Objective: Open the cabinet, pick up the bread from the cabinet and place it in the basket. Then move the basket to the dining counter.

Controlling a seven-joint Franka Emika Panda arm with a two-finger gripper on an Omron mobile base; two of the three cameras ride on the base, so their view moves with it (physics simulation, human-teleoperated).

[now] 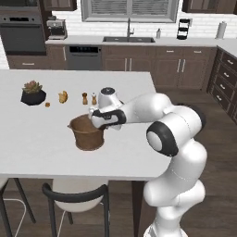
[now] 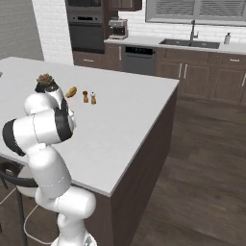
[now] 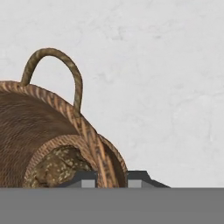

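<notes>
Basket (image 1: 87, 134), brown wicker, held upright in the air above the white dining counter (image 1: 28, 148) surface, with the bread (image 3: 57, 168) lying inside on the bottom, so loading looks done. Gripper (image 3: 111, 180) at the basket's right rim, its fingers (image 3: 85, 179) set one inside and one outside the woven wall, seemingly pinching the rim, the hold that suits carrying. Beyond: potted plant (image 1: 33, 92), two shakers (image 1: 89, 98), small yellow piece (image 1: 63, 96).

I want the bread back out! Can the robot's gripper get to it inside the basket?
Probably yes. The gripper sits right at the basket rim, its fingers straddling the wall, and the bread lies uncovered on the bottom just inside.
</notes>
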